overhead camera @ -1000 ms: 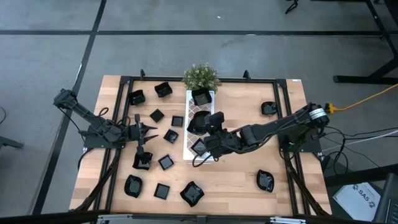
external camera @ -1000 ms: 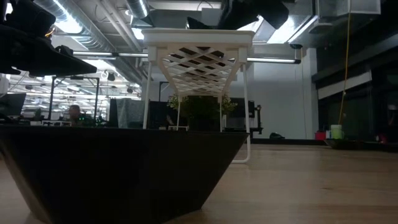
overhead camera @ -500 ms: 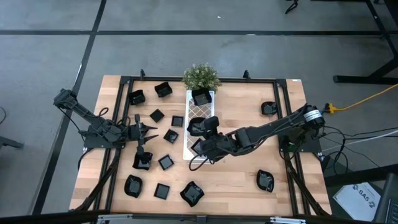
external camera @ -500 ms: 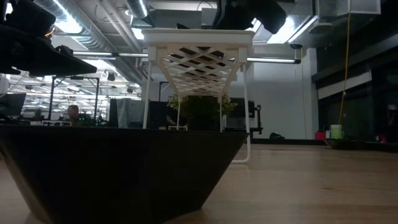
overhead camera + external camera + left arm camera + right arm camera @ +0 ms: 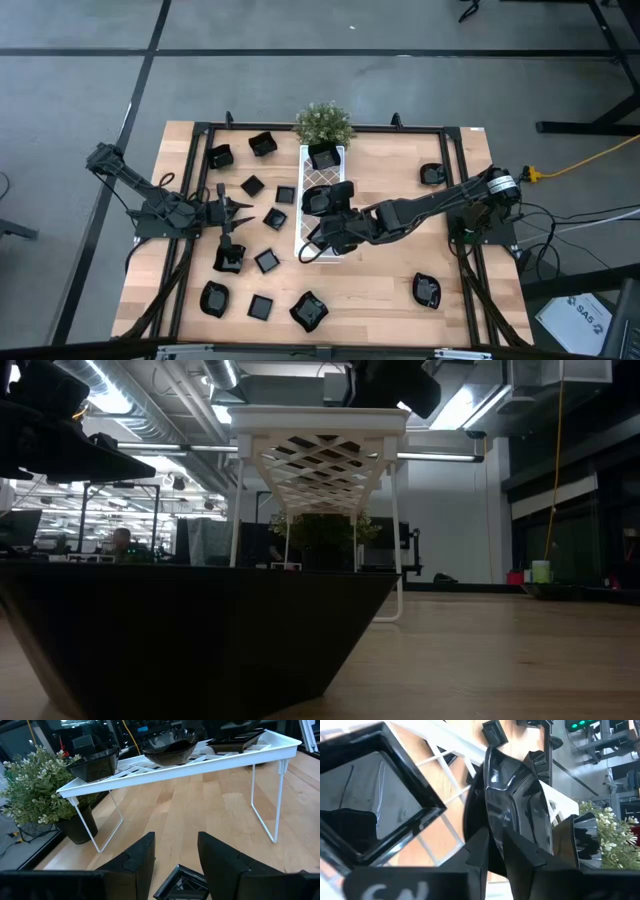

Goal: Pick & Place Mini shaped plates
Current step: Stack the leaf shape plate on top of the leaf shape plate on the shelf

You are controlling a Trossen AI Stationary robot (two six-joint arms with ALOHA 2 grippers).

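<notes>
Two right gripper (image 5: 318, 236) fingers stand slightly parted over the white tray (image 5: 309, 252) at frame centre, a square black plate (image 5: 365, 800) just beside them. Left gripper (image 5: 236, 213), mid-left, hangs open above scattered mini plates (image 5: 266, 261).

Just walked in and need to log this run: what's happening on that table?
The right end effector is over the near end of the white rack, by a square black dish lying there. Two more dishes sit farther along the rack. The left end effector waits open over the loose black dishes on the table.
</notes>
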